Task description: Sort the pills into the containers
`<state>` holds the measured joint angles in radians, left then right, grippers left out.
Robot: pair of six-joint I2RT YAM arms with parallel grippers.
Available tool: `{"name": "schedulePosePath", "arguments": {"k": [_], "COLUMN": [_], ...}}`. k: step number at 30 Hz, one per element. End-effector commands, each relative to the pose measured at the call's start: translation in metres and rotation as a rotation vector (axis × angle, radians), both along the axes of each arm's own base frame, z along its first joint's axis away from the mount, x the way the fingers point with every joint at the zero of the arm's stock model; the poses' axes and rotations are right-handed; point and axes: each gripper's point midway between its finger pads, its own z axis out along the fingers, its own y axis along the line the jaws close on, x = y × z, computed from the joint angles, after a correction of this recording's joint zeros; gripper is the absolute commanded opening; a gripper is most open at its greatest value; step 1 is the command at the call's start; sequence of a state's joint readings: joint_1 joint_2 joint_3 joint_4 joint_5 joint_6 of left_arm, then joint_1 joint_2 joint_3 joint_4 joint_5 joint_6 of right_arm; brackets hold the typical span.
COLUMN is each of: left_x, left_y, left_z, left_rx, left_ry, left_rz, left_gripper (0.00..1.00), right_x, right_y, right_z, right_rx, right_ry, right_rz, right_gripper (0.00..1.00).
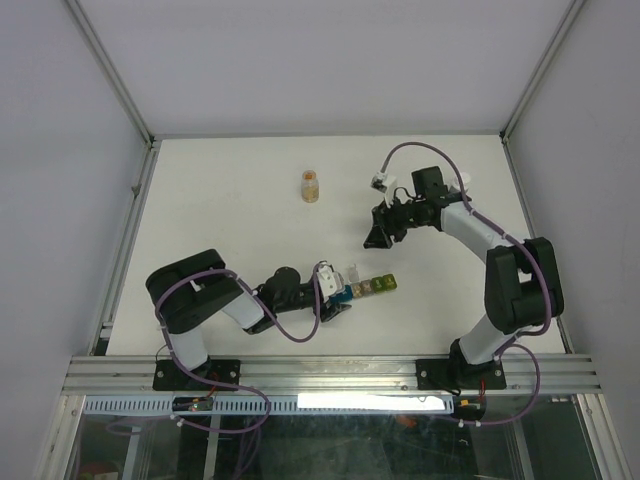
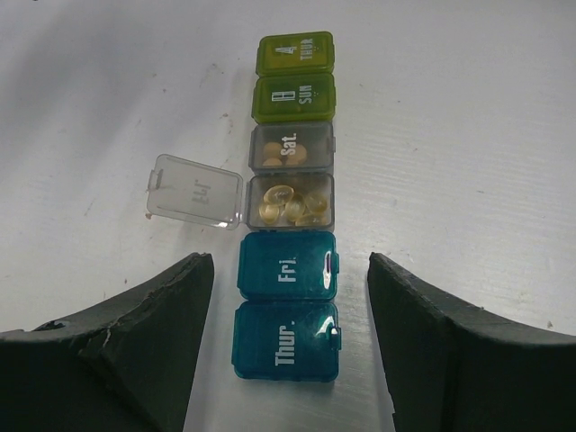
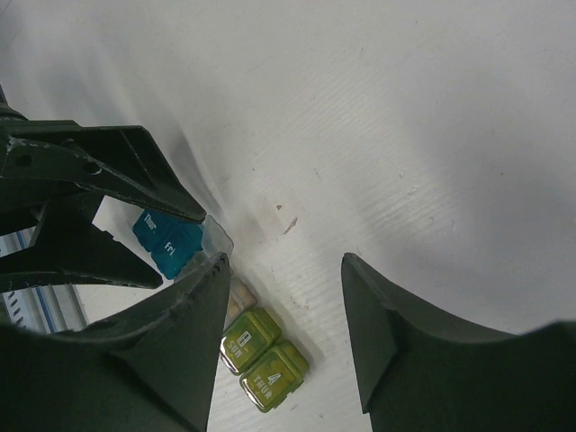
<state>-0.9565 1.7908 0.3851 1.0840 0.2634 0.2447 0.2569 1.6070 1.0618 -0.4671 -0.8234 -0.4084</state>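
The containers (image 2: 290, 216) are a strip of joined cells on the white table, with two teal cells nearest, then two grey, then two olive. The third cell stands open with its clear lid (image 2: 193, 191) flipped left, and orange-tan pills (image 2: 290, 205) lie inside. More pills show through the shut "Sat" cell (image 2: 286, 153). My left gripper (image 2: 290, 288) is open, low at the strip's teal end, one finger each side and touching nothing. In the top view, the left gripper (image 1: 340, 298) is at the strip (image 1: 374, 286). My right gripper (image 1: 378, 238) is open and empty above the table behind the strip (image 3: 263, 355).
A small orange-tinted bottle (image 1: 311, 186) stands upright at the back middle of the table. A small white-topped object (image 1: 379, 182) sits by the right arm's wrist. The left gripper's fingers (image 3: 90, 171) show at the left of the right wrist view. Cage walls surround the table.
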Motion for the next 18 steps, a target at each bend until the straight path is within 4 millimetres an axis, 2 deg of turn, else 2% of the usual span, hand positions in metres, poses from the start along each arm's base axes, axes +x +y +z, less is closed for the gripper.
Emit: {"name": "schedulePosePath", "arguments": {"k": [1, 9, 18], "left_x": [-0.002, -0.001, 0.0], "left_y": [-0.012, -0.014, -0.014], "left_z": [0.01, 0.003, 0.0], "left_rx": [-0.037, -0.018, -0.012], "left_ry": [-0.031, -0.014, -0.008], "left_rz": [-0.039, -0.039, -0.034], "left_gripper": [0.7, 0.6, 0.41], "right_x": [0.012, 0.011, 0.009], "right_y": [0.008, 0.009, 0.013], "right_z": [0.011, -0.001, -0.015], "right_rx": [0.003, -0.023, -0.053], "right_ry": [-0.042, -0.018, 0.018], "right_rz": [0.006, 0.01, 0.02], "right_gripper": [0.55, 0.52, 0.47]}}
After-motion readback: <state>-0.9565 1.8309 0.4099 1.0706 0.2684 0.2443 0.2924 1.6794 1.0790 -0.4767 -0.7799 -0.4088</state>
